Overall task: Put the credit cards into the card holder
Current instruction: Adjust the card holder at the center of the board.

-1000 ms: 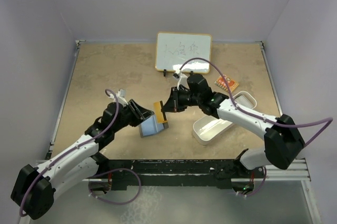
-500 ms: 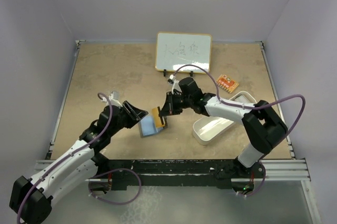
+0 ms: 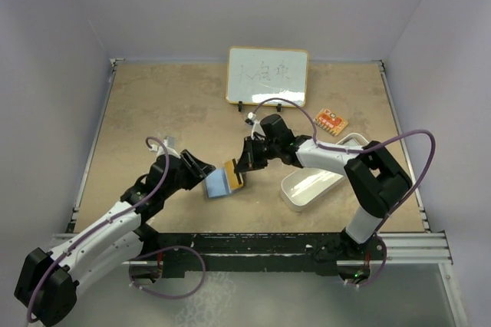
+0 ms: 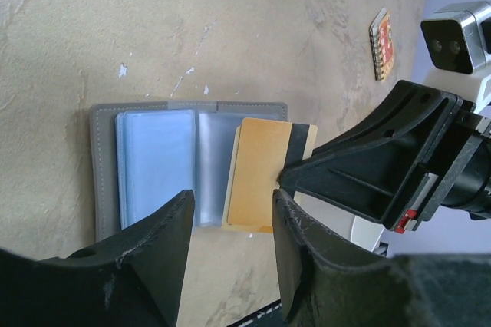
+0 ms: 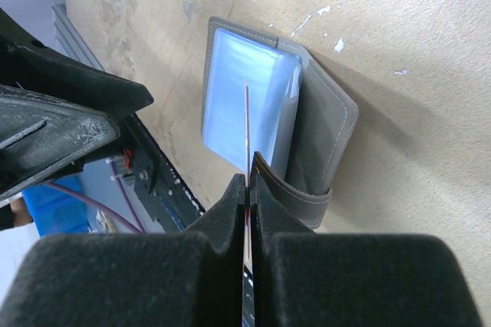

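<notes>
The grey card holder (image 4: 103,173) lies open on the table, and also shows in the top view (image 3: 218,186). The light blue card (image 4: 153,166) sits in its left pocket. My right gripper (image 5: 248,181) is shut on the orange-gold card (image 4: 261,173), seen edge-on in its own view (image 5: 247,127). It holds the card over the holder's right half, next to the clear sleeve (image 4: 211,162). My left gripper (image 4: 232,219) is open and empty, just over the holder's left side. Its fingers (image 4: 153,265) touch nothing.
A white oblong tray (image 3: 318,177) stands right of the holder, under the right arm. A whiteboard (image 3: 267,75) leans at the back. A small orange notebook (image 3: 331,121) lies near the tray. Both grippers sit close together over the holder.
My right gripper has carried the orange-gold card down, onto the holder's right half. My left gripper has drawn back a little from the holder.
</notes>
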You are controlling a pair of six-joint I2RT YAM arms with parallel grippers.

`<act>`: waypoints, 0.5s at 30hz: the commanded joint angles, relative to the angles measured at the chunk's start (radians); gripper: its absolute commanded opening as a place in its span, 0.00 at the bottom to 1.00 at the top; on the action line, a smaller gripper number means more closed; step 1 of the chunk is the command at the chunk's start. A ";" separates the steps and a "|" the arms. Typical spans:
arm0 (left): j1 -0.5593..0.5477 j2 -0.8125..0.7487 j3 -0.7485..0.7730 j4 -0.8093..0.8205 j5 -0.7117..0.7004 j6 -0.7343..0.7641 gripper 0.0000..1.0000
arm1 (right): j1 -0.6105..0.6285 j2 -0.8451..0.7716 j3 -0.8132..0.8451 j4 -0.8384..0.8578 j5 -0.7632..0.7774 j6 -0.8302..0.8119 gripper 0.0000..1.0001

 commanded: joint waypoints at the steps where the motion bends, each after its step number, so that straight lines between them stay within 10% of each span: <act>1: 0.004 -0.003 0.013 0.086 0.034 0.015 0.43 | -0.010 -0.012 0.030 0.038 -0.073 -0.015 0.00; 15: 0.006 -0.038 0.058 0.048 0.079 0.001 0.45 | -0.079 -0.081 -0.001 0.166 -0.167 0.062 0.00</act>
